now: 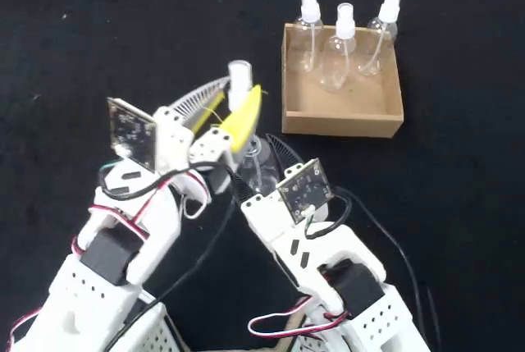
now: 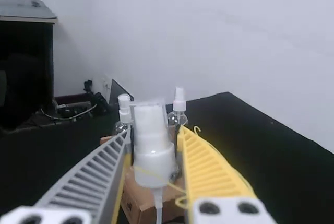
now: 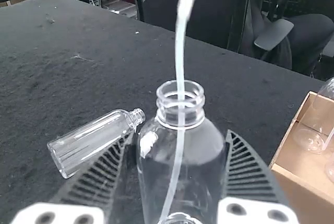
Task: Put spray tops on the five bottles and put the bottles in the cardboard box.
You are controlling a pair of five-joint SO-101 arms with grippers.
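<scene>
white wall [image 2: 235, 25], black table [image 1: 82, 40], dark chair [image 3: 275, 28]

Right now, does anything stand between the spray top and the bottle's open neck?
Nothing visible does. The left gripper holds the spray top above the bottle in the right gripper, and its tube runs through the open neck.

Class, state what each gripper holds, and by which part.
Left gripper: spray top, at its collar. Right gripper: clear bottle, by its body.
</scene>
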